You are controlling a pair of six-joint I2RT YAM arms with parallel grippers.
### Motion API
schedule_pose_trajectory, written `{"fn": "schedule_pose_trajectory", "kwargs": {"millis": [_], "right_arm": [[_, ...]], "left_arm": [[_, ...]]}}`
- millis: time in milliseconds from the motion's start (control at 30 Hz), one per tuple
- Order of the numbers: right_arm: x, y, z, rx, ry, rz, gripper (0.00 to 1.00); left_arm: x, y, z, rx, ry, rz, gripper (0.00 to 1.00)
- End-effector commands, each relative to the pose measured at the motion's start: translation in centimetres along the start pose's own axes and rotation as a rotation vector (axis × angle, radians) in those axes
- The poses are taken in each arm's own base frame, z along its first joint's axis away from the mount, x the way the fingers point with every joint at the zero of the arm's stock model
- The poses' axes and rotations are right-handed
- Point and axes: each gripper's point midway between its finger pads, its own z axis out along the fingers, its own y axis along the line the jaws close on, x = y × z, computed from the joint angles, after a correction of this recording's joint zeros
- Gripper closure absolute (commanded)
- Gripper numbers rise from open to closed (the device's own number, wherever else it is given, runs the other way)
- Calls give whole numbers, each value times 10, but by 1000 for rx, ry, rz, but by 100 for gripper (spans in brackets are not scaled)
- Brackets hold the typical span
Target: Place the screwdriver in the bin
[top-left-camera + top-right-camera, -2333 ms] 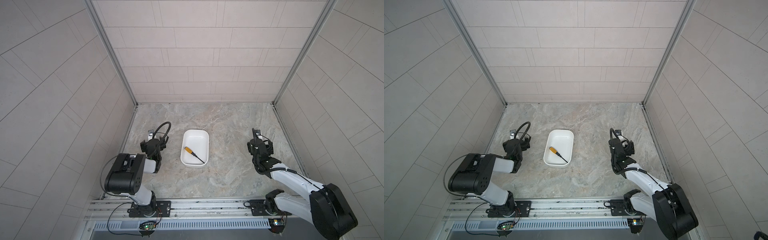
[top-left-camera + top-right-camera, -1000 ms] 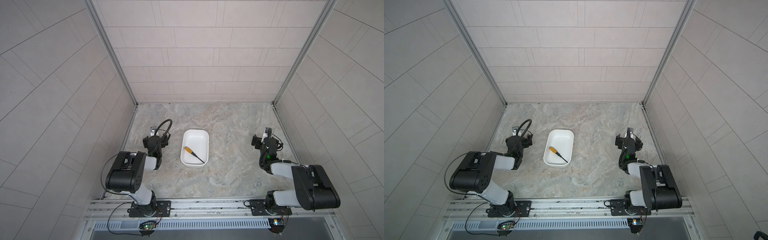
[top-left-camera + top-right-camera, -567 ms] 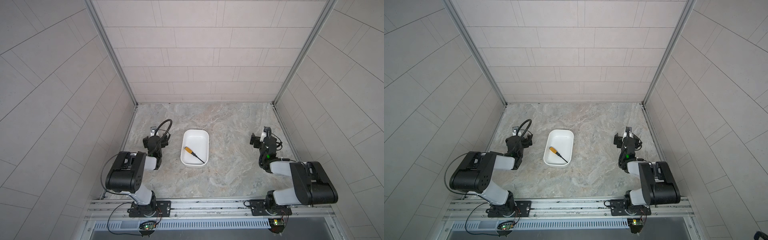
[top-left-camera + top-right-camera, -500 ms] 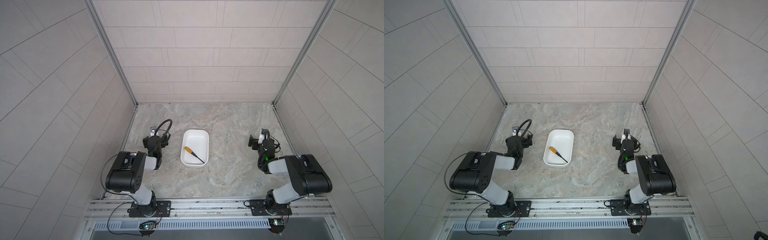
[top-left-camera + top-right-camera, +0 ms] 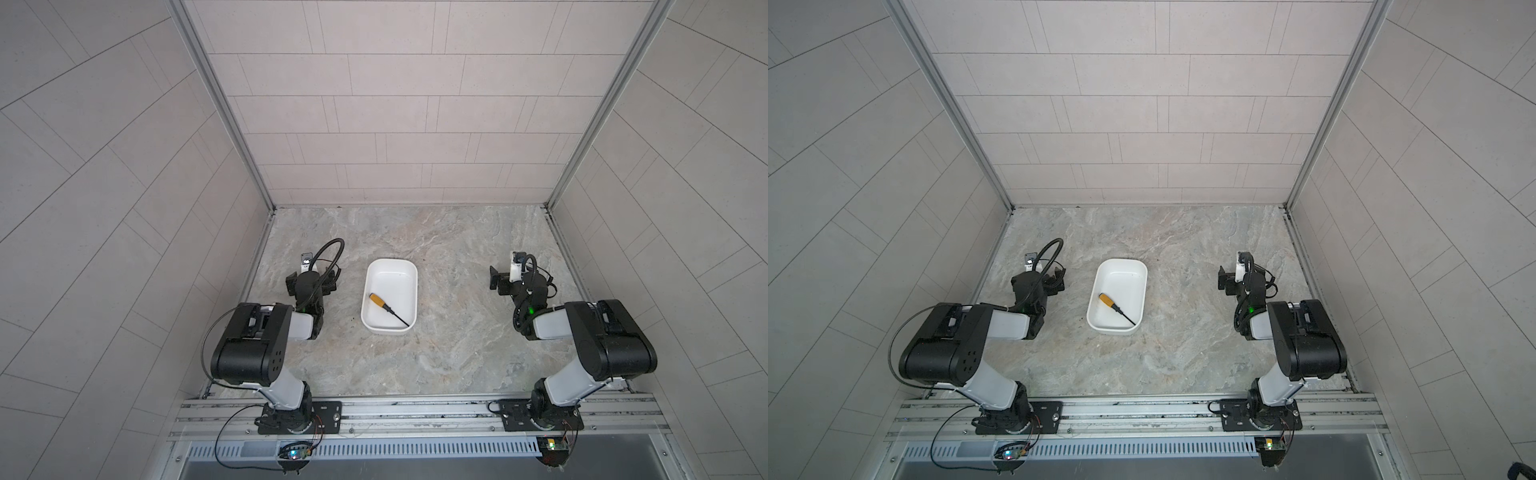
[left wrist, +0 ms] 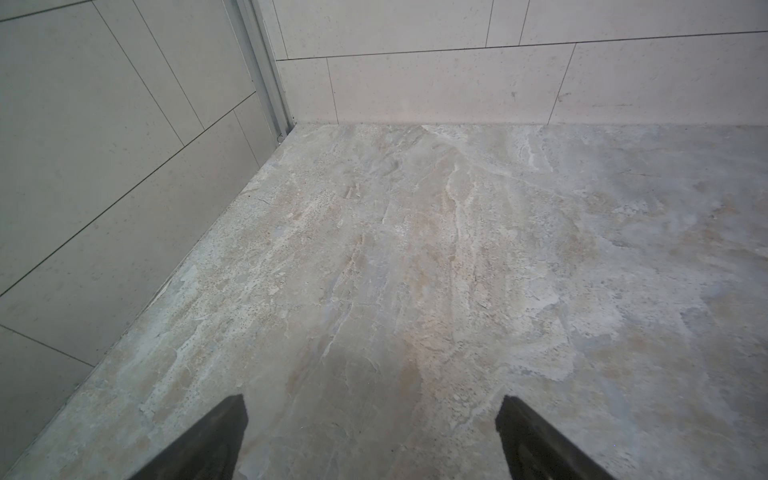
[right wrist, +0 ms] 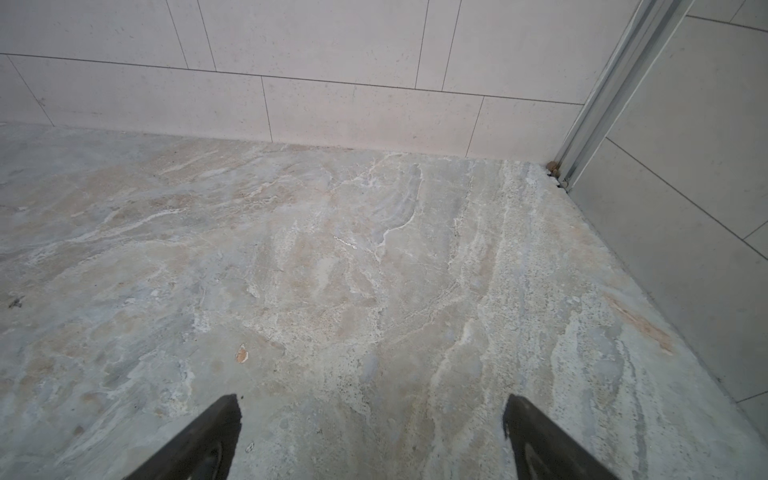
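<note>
The screwdriver, with a yellow-orange handle and a thin black shaft, lies slantwise on the floor of the white bin in both top views. Left of the bin, my left gripper rests low over the stone. It is open, and its wrist view shows only bare floor between the dark fingertips. My right gripper sits well to the right of the bin, also open and empty, as the spread fingertips show. Neither wrist view shows the bin or the screwdriver.
Tiled walls close in the marbled stone floor on three sides, with metal corner posts at the back. Both arms are folded low near the side walls. An aluminium rail runs along the front edge.
My right arm has drawn its elbow in from the right wall, keeping its open gripper to the right of the bin. The left arm, the bin and the screwdriver have stayed put.
</note>
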Motion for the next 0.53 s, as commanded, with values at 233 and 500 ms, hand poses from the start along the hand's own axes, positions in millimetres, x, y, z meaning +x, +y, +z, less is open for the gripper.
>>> {"fn": "schedule_pose_trajectory", "kwargs": {"millis": [233,500], "right_arm": [[3,4,0,-32,15,-13,1],[3,4,0,-30,13,-18,1]], "left_arm": [[-7,-1,1,4,-19,0,0],[-7,-1,1,4,-18,0,0]]}}
